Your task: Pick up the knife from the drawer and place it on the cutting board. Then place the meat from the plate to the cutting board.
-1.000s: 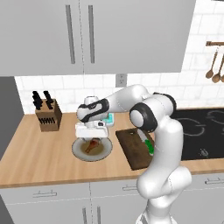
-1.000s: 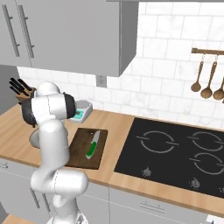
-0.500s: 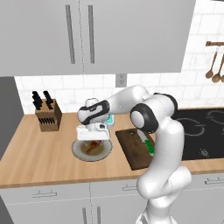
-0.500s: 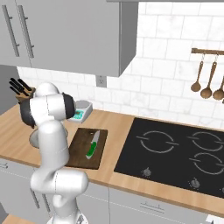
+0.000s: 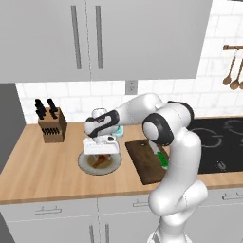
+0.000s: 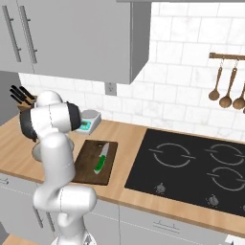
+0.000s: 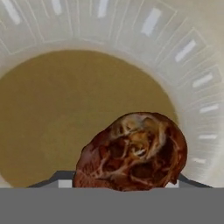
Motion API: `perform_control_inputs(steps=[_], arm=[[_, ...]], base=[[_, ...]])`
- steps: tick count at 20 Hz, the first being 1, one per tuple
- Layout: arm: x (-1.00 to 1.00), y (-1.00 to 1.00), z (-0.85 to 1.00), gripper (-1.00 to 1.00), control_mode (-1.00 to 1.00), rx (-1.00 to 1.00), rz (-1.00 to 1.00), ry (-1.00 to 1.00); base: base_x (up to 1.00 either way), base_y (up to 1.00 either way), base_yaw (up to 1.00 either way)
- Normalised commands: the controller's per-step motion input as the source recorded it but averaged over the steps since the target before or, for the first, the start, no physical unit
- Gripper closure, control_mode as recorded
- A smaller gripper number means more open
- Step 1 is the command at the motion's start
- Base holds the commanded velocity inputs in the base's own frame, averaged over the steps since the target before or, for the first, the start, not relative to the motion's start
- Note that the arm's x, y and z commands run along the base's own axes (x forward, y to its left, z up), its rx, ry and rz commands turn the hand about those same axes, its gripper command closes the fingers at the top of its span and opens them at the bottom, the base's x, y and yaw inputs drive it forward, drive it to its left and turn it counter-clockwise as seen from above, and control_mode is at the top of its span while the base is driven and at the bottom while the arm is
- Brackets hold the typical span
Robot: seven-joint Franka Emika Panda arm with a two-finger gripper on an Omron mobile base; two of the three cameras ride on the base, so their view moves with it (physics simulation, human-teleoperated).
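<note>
Even, bright, sourceless light fills the kitchen; shadows under the plate [image 5: 85,164] and cutting board [image 6: 82,167] are faint. No glare. The base views look soft and pixelated. Close up, the meat [image 7: 133,152] blurs slightly.

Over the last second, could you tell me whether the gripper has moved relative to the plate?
Yes. In the left base view the gripper has come down toward the plate, and now sits low over the meat.

Left base view looked forward-down from 7 o'clock, right from 5 o'clock; both shared the board [image 5: 148,160] [image 6: 94,161]. Hand view pointed down, very near the plate [image 7: 183,65].
</note>
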Motion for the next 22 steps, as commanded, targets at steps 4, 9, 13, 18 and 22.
perform_control_inputs(steps=[4, 9, 13, 18, 22], arm=[[-0.56, -0.03, 0.00, 1.00, -1.00, 0.00, 0.00, 0.00], [-0.43, -0.21, 0.29, 1.00, -1.00, 0.00, 0.00, 0.00], [-0.07, -0.35, 0.39, 1.00, -1.00, 0.00, 0.00, 0.00], [0.00, -0.57, 0.31, 1.00, -1.00, 0.00, 0.00, 0.00], [-0.01, -0.66, 0.04, 1.00, -1.00, 0.00, 0.00, 0.00]], base=[[0.00, 0.00, 0.00], [0.00, 0.00, 0.00], [0.00, 0.00, 0.00], [0.00, 0.00, 0.00], [0.00, 0.00, 0.00]])
